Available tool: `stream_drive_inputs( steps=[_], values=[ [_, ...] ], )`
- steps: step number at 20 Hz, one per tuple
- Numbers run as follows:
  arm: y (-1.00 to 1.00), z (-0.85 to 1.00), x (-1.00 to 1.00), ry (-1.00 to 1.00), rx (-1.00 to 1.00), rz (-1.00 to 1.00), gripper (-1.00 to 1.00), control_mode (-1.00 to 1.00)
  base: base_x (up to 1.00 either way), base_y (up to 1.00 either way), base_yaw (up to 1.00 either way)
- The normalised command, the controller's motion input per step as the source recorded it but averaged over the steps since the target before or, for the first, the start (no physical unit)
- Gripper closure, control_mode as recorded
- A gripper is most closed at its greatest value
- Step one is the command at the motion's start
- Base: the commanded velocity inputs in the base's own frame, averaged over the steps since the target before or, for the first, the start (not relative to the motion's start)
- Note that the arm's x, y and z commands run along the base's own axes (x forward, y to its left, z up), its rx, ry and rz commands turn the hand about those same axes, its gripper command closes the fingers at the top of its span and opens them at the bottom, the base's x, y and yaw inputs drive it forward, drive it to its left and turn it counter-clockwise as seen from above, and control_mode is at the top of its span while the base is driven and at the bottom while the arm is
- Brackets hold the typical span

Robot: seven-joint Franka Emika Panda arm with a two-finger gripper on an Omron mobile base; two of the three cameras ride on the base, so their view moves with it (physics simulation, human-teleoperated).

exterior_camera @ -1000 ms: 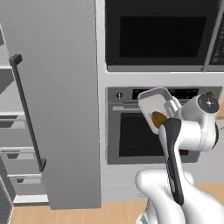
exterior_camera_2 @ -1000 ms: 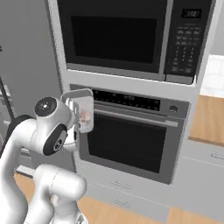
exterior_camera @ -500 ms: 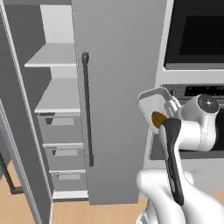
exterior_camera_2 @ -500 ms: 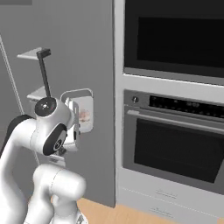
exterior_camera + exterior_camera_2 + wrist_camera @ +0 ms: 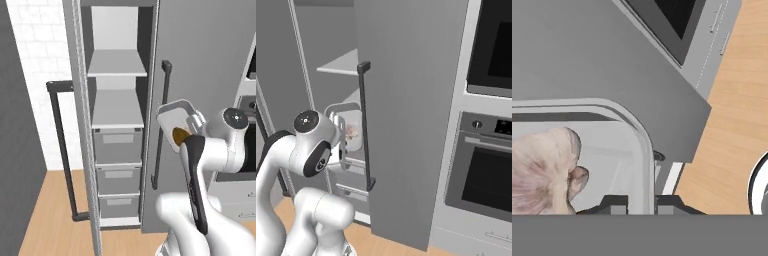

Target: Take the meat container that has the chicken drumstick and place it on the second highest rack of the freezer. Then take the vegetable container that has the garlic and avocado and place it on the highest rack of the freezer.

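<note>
Two-finger gripper (image 5: 642,204) pinched nearly together, clamped on the rim of a clear, rounded-corner plastic meat container (image 5: 612,150); one dark fingertip (image 5: 614,204) sits inside the wall, the other outside. Container held in the air, tilted on edge, beside the arm's wrist. Inside: a pale pinkish meat lump (image 5: 539,170) and a glossy orange-brown chicken drumstick (image 5: 180,136). Tall grey freezer (image 5: 117,125) stands open just ahead, pale shelves (image 5: 117,107) above grey drawers (image 5: 117,145). Container is not in it.
</note>
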Motion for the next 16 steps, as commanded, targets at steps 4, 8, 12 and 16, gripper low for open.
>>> stream_drive_inputs(
  steps=[4,8,12,16],
  values=[
    [0.00,0.00,0.00,0.00,0.00,0.00,1.00,1.00,0.28,0.08,0.00],
    [0.00,0.00,0.00,0.00,0.00,0.00,1.00,1.00,0.25,0.24,0.00],
    [0.00,0.00,0.00,0.00,0.00,0.00,1.00,1.00,0.35,0.58,-0.02],
    [0.00,0.00,0.00,0.00,0.00,0.00,1.00,1.00,0.33,0.22,-0.09]
  ],
)
